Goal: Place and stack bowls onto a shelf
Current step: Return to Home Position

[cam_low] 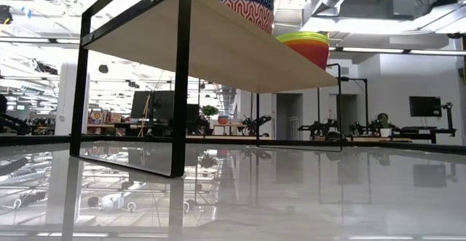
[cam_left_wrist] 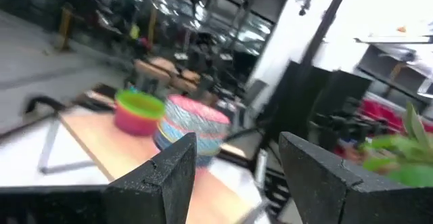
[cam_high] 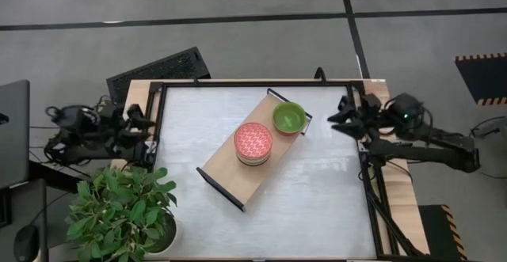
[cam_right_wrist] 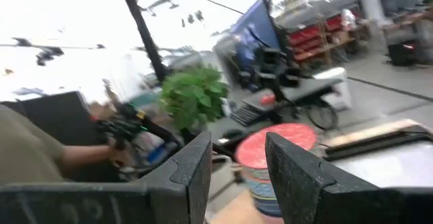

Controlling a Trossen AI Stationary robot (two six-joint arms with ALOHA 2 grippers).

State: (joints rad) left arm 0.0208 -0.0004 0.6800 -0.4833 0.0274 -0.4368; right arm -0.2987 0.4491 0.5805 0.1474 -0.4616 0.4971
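I've got the shelf (cam_high: 230, 171) lying diagonally across the middle of the white table (cam_high: 317, 206), with two stacks of bowls on it. The stack topped by the pink lattice bowl (cam_high: 253, 142) sits near the board's middle. Just beside it, toward the far end, the green bowl (cam_high: 289, 118) caps the other stack, and from table level I can see an orange bowl (cam_low: 309, 52) lower in that pile. The left gripper (cam_high: 141, 127) hangs at the table's left edge, near the plant (cam_high: 119, 206), fingers parted with nothing between them. The right gripper (cam_high: 342, 119) is at the right edge, likewise spread and empty.
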